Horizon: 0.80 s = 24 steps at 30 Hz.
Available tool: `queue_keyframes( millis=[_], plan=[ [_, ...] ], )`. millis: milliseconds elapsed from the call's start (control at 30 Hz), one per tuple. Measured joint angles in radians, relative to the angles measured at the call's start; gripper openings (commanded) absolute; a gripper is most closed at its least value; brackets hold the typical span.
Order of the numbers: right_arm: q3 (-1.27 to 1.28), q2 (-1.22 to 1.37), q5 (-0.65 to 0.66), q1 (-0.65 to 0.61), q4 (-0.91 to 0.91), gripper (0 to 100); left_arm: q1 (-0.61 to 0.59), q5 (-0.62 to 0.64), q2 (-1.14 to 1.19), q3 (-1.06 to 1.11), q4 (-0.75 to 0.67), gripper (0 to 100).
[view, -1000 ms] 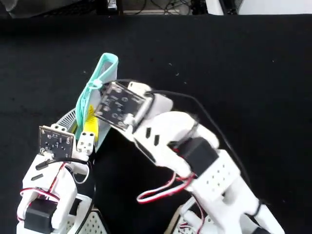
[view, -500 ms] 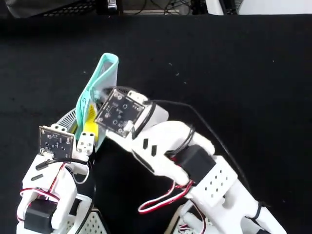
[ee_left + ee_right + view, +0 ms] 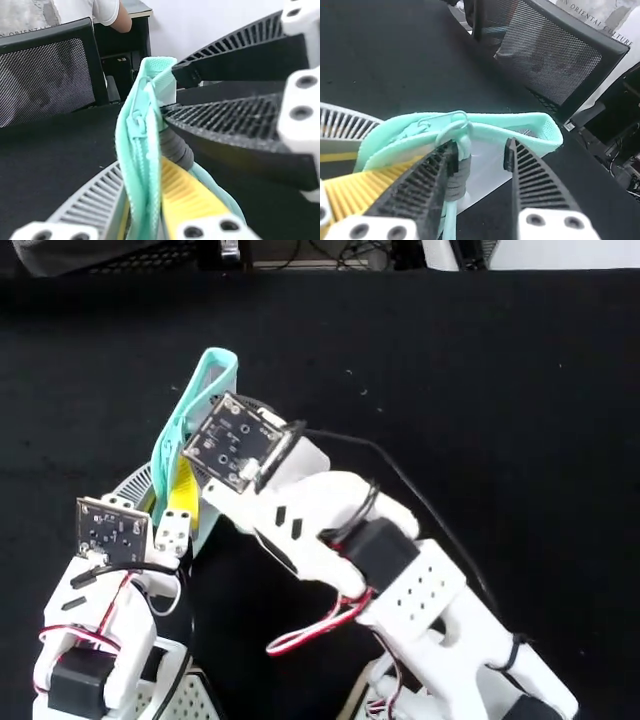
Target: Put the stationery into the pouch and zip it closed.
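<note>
Mint pouch (image 3: 213, 375) stands on edge on the black table (image 3: 500, 390), zip edge uppermost, close in front of both arms. Left gripper (image 3: 141, 169) clenched on the pouch's near end, grey finger on one side, yellow finger on the other. Right gripper (image 3: 480, 147) released, its black fingers apart over the top edge; one fingertip just beside the zip pull (image 3: 456, 122) and a grey tab (image 3: 460, 175). How far the zip is drawn: cannot tell
</note>
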Motion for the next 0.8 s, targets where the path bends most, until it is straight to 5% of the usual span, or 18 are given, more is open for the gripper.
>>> queue_keyframes(
  millis=[300,800],
  plan=[
    [-0.006,0.008,0.034,0.000,0.000,1.0,0.000,0.000,0.000,0.000,0.000,3],
    [-0.006,0.008,0.072,0.002,0.000,1.2,0.000,0.000,0.000,0.000,0.000,3]
  ],
)
